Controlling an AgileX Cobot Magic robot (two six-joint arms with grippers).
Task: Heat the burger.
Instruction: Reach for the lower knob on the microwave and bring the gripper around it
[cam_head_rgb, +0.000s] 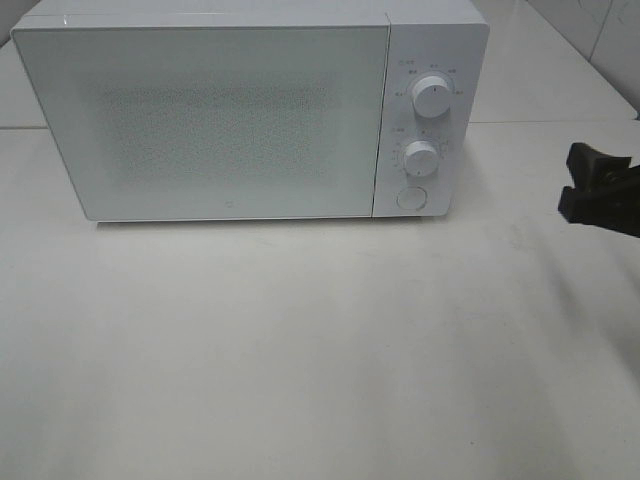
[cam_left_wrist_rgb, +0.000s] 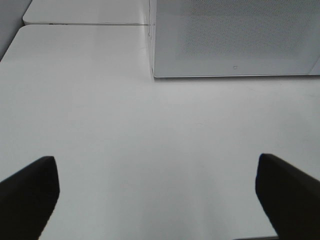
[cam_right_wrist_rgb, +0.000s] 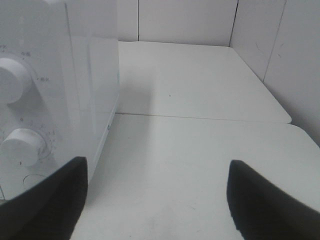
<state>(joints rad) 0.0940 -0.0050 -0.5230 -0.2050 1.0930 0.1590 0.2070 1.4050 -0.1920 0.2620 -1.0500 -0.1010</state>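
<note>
Microwave (cam_head_rgb: 250, 115) door shut, right end effector (cam_head_rgb: 572, 183) beside it, spread wide, empty, left end effector (cam_left_wrist_rgb: 156, 162) wide, empty

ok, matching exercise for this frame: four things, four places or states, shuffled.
1 microwave door
2 upper knob
3 round button
4 right gripper

A open, empty, at the exterior view's right edge
B just under the lower knob
C shut
D topmost control

Pairs: 1-C, 2-D, 3-B, 4-A
</note>
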